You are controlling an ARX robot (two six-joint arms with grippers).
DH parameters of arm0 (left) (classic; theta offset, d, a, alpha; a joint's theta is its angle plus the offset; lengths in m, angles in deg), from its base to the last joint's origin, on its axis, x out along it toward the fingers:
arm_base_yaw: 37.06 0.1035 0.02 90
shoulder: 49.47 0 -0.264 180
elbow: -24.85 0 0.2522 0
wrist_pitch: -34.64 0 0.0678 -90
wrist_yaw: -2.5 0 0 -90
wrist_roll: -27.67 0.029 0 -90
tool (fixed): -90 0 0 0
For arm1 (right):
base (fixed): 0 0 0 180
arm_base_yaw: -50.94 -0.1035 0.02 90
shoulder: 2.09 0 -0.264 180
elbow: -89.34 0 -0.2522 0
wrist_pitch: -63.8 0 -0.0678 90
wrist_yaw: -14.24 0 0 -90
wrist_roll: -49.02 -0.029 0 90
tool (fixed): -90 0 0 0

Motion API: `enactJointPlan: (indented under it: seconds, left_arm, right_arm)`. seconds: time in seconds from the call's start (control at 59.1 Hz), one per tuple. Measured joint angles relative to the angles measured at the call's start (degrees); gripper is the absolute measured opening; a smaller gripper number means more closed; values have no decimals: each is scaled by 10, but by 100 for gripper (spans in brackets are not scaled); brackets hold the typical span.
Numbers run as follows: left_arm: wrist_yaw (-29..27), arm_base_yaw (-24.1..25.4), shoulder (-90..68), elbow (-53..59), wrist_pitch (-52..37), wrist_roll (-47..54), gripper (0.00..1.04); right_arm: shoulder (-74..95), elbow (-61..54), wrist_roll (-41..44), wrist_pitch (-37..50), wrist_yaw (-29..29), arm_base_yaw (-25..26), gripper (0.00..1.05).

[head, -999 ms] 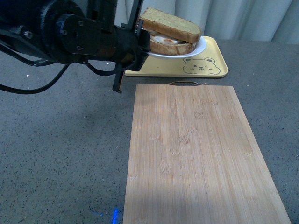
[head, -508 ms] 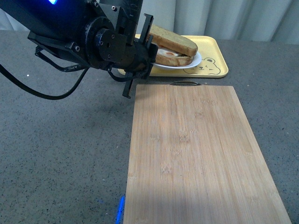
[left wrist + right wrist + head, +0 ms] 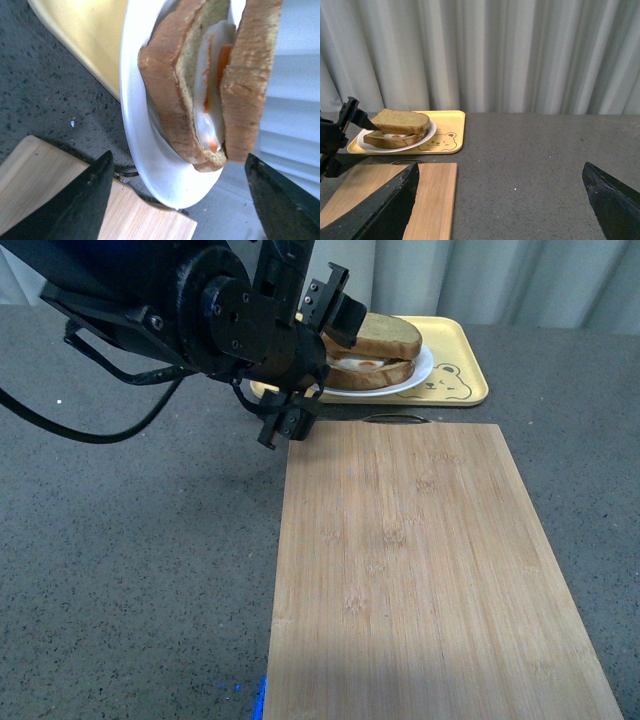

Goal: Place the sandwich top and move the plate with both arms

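The sandwich top [image 3: 385,332], a brown bread slice, lies on the egg-bearing slice on the white plate [image 3: 412,377]. The plate rests on the yellow tray. My left gripper [image 3: 312,365] is at the plate's left edge, open, one finger above and one below. In the left wrist view the plate [image 3: 150,165] and the sandwich top [image 3: 250,75] sit between the wide-spread fingers of the left gripper [image 3: 178,156], and neither finger touches them. My right gripper [image 3: 500,165] hangs open over bare table, far from the plate [image 3: 427,134]. It is out of the front view.
A yellow tray with a bear drawing [image 3: 455,380] stands at the back, before a pale curtain. A long wooden cutting board [image 3: 420,570] lies on the grey table in front of the tray. The left arm's bulky housing [image 3: 190,310] hangs over the table left of the tray.
The plate with the sandwich came down from a raised, tilted hold and now sits level on the tray. The left arm lowered with it, and its fingers now stand apart.
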Motion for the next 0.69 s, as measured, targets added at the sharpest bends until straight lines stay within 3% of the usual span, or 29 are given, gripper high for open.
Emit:
enactJointPlan:
  seconds: [0.119,0.254,0.322,0.356,0.423,0.694]
  left_arm:
    - [-21,-1,70,63,-6,120,99]
    - [-104,-1,148,150,-49,294,97]
    - [-188,5,155,222,-237,445,84]
    - [-193,16,164,286,-352,539,75]
    - [-183,39,201,378,-469,639,61]
    - [-129,103,358,564,-529,718,14]
  right_arm:
    - [0,0,0,0,0,0,95]
    - [0,0,0,0,0,0,95]
    - [0,0,0,0,0,0,95]
    - [0,0,0,0,0,0,95]
    - [0,0,0,0,0,0,95]
    - [0,0,0,0,0,0,95]
